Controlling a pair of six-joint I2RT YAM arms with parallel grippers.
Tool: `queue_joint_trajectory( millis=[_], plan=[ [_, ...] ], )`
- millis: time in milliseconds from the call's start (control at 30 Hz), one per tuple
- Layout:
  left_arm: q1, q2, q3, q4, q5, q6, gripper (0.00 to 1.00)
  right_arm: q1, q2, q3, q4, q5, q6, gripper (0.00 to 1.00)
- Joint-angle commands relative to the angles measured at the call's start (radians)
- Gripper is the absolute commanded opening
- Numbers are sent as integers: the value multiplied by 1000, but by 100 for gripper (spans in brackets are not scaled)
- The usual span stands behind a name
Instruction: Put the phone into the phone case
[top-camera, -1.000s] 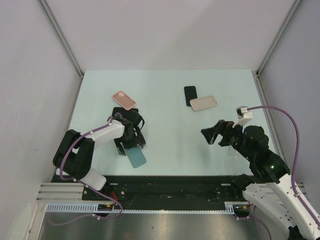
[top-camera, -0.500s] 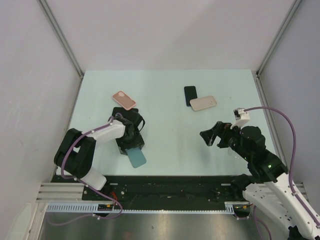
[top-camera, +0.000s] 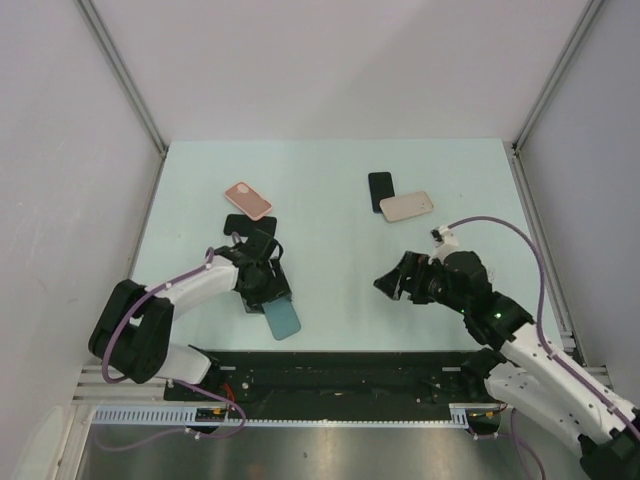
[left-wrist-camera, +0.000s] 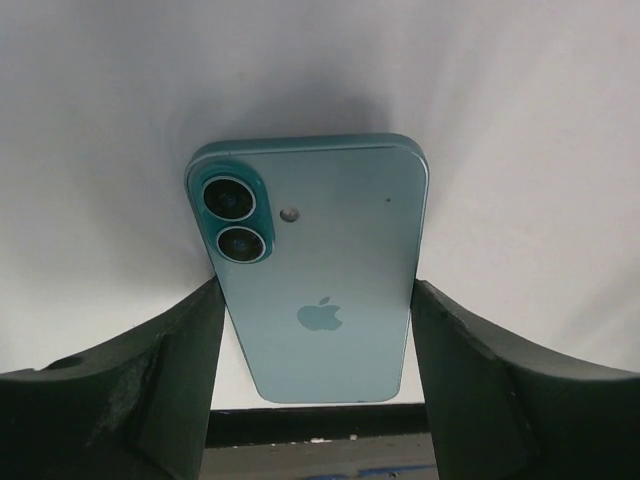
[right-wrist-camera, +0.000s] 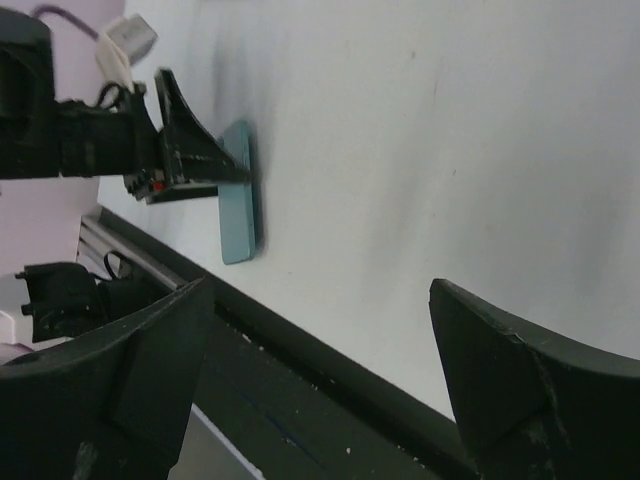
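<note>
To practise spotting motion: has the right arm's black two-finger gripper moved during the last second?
Yes. The black right gripper shifted left and down the view, away from the beige rectangular phone case.

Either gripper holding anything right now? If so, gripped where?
Left gripper clamps the teal phone by its long side edges, at the half away from its lenses; it is tilted up off the table. Right gripper: open, empty.

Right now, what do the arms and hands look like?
Both arms: white links, black joints. A purple cable loops along the left arm and the right arm, white connector at its wrist. Matte black, broad wedge-shaped fingers on the left hand and right hand.
</note>
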Motion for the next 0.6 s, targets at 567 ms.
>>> queue_joint_trajectory(
  millis=[567],
  plan=[
    [-19, -107, -175, 433, 389, -27, 54, 398, 675, -73, 792, 76, 254, 65]
  ],
)
